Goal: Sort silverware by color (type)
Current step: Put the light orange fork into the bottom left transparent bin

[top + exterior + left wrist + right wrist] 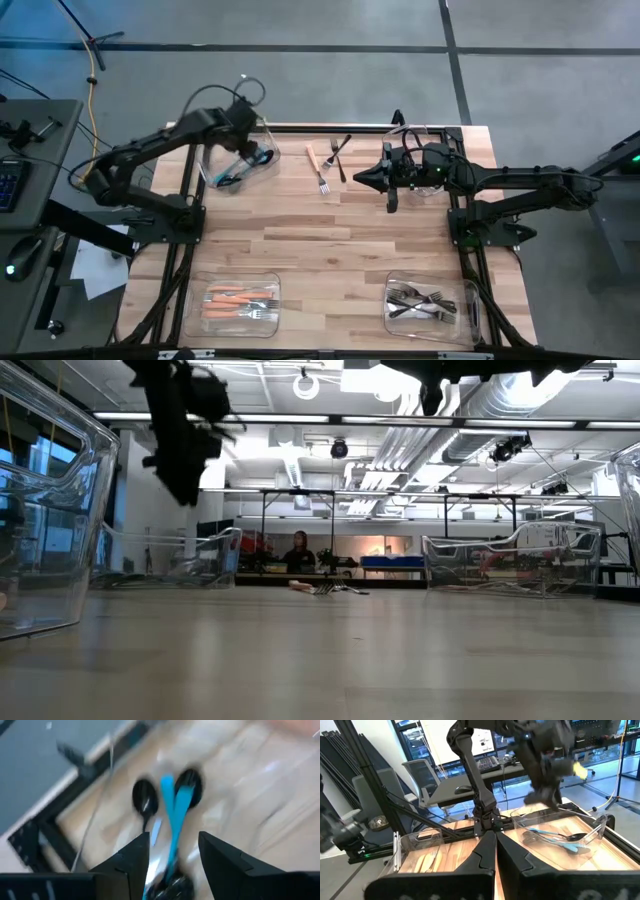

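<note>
Teal-handled spoons [172, 805] lie in the clear bin [262, 150] at the worktop's [330, 240] far left corner; the left pincer [172, 851] hangs spread just above them, empty. Across the worktop, the right pincer [495, 851] is pressed together

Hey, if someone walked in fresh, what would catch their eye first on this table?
Probably the left gripper, fingers open, above the clear bin at the table's far left corner, with teal-handled spoons lying inside. Next, the loose forks at the far middle of the table, and the right gripper shut beside them.
</note>
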